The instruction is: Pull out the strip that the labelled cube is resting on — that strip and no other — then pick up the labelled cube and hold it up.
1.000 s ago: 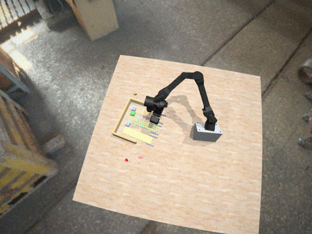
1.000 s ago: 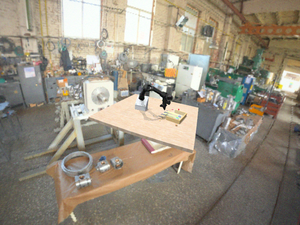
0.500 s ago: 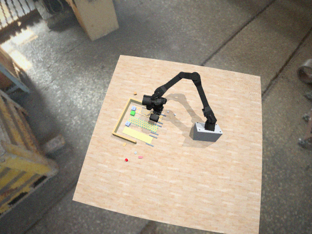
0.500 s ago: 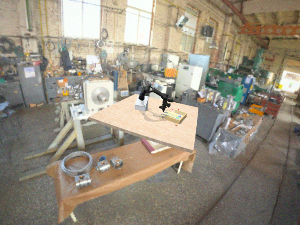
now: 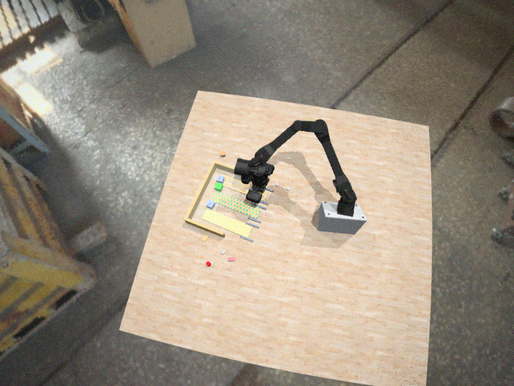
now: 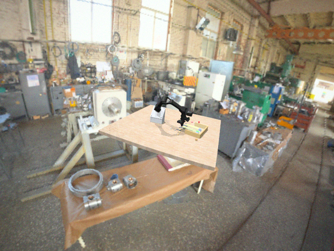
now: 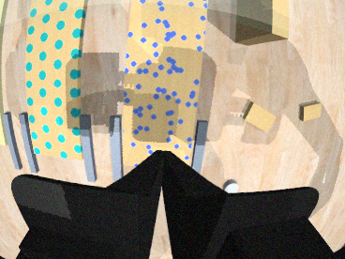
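Across your wooden table (image 5: 331, 290) (image 6: 140, 135), the black arm (image 5: 329, 151) (image 6: 174, 103) arches from its grey base (image 5: 325, 224) (image 6: 153, 119) toward a yellow-walled tray (image 5: 200, 191) (image 6: 195, 133) (image 7: 253, 38), open on the side facing that base. Three strips lie side by side, reaching out of its open side: your plain yellow strip (image 5: 227, 223), the teal-dotted strip (image 5: 236, 203) (image 7: 53, 84) in the middle, and the blue-dotted strip (image 5: 236, 184) (image 7: 164, 84). Your gripper (image 5: 257, 182) (image 6: 182, 124) (image 7: 163, 158) is over the outer part of the blue-dotted one, fingers down and tips together; you can see nothing held between them. Slim grey bars (image 5: 251, 220) (image 7: 88, 150) flank the strips' outer ends.

At the tray's far end you have two pale blue cubes, one (image 5: 219, 178) by the inner end of the blue-dotted strip, the other (image 5: 210, 204) beside the teal-dotted strip. You cannot tell from here which is the labelled one. A green cube (image 5: 218, 186) (image 6: 197, 132) sits just beside the first. Outside the tray, you have a pink piece (image 5: 231, 259) and a red piece (image 5: 208, 263) (image 6: 198, 122), near each other.
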You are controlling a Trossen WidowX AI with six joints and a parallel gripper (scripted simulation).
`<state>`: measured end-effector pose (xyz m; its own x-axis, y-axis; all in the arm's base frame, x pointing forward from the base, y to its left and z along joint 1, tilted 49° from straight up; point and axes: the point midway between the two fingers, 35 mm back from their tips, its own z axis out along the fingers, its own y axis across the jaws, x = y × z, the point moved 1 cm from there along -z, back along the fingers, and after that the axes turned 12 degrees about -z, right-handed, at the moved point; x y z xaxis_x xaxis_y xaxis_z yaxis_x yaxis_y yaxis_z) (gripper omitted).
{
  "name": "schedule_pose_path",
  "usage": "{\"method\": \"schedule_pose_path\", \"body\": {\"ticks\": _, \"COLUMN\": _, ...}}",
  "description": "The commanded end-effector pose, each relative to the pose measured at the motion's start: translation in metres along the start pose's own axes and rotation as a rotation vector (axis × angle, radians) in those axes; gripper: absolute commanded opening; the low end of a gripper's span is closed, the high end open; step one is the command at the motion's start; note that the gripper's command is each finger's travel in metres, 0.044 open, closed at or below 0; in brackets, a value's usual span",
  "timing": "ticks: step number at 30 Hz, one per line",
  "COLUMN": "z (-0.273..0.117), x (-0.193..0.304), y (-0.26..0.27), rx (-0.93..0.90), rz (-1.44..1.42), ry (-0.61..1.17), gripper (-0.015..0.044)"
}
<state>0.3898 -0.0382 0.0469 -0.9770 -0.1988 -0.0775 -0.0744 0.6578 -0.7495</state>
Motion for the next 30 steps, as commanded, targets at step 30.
{"method": "schedule_pose_path", "body": {"ticks": 30, "z": 0.039, "x": 0.003, "y": 0.003, "rx": -0.001, "rz": -0.006, "ry": 0.002, "gripper": 0.0000}}
